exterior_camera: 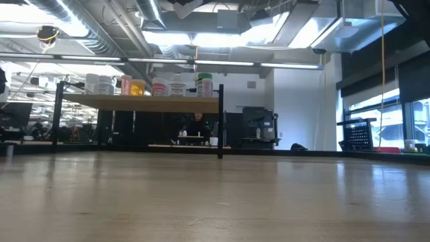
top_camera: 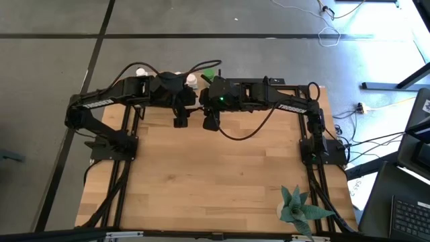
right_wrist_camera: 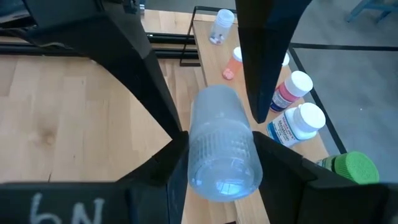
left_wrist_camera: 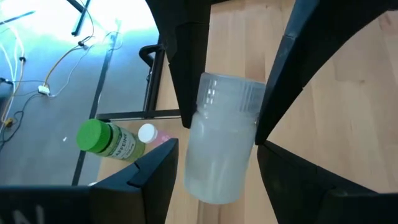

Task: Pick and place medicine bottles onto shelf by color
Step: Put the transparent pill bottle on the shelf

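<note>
One clear bottle [left_wrist_camera: 222, 144], frosted, ribbed cap, seemingly empty

Light wood table [top_camera: 222, 168], green spiky plant [top_camera: 299, 208] at its near right corner, shelf [exterior_camera: 141, 101] along its far edge, medicine bottles [exterior_camera: 154, 86] standing in a row on top.

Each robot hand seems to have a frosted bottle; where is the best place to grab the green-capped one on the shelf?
Probably around the body of the green-capped bottle, below its wider cap, with the fingers coming down from above the shelf, since other bottles crowd beside it.
</note>
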Action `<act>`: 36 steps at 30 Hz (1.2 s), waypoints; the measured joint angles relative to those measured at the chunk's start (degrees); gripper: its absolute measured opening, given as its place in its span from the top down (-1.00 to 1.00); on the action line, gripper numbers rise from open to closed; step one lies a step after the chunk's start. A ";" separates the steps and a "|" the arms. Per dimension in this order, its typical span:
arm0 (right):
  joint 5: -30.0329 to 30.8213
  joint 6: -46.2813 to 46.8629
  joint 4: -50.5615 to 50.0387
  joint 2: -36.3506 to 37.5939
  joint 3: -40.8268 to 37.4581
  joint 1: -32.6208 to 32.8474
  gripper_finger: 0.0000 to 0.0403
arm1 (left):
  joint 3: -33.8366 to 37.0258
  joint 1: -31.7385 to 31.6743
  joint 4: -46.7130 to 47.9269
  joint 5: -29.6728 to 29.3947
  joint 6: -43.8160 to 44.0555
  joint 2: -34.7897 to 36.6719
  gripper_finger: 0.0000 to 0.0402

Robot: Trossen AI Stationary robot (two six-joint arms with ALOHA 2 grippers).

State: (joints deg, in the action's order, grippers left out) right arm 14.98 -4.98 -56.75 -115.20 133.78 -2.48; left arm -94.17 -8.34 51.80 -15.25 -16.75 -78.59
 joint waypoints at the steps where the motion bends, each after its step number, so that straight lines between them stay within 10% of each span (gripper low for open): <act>1: 0.00 0.09 0.00 0.00 0.00 0.00 0.22 | 0.00 0.00 -0.02 -0.01 0.01 0.00 -0.07; 36: -3.46 1.47 0.08 0.02 0.00 -0.50 0.12 | 0.00 0.52 0.50 -0.21 -0.15 0.11 0.36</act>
State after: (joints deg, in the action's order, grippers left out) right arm 11.52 -3.51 -56.67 -115.18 133.78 -2.98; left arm -94.17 -7.81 52.31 -15.45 -16.90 -78.48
